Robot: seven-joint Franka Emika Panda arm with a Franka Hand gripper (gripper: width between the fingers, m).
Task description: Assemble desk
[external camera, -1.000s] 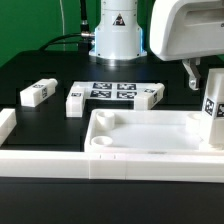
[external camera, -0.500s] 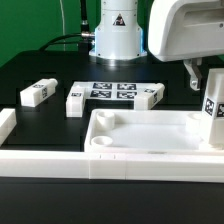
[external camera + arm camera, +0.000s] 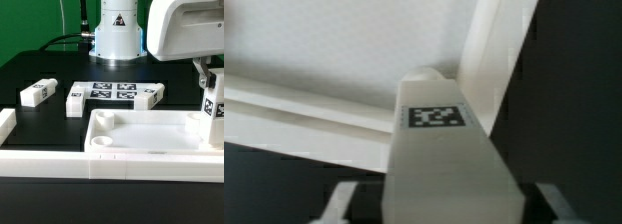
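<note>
Desk leg (image 3: 212, 108), square, white, tagged: clenched in the jaws with its long axis upright, at 3 o'clock in the exterior view. Desk top (image 3: 150, 162), a rimmed tray on the counter (image 3: 40, 68): its corner at the exterior view's right lies at 6 o'clock from the jaws, under the leg's lower end; contact cannot be told. Second leg (image 3: 35, 93): loose at 9 o'clock, well apart.

White tray top (image 3: 150, 135) flat, tagged leg (image 3: 213, 108) upright at corner
</note>
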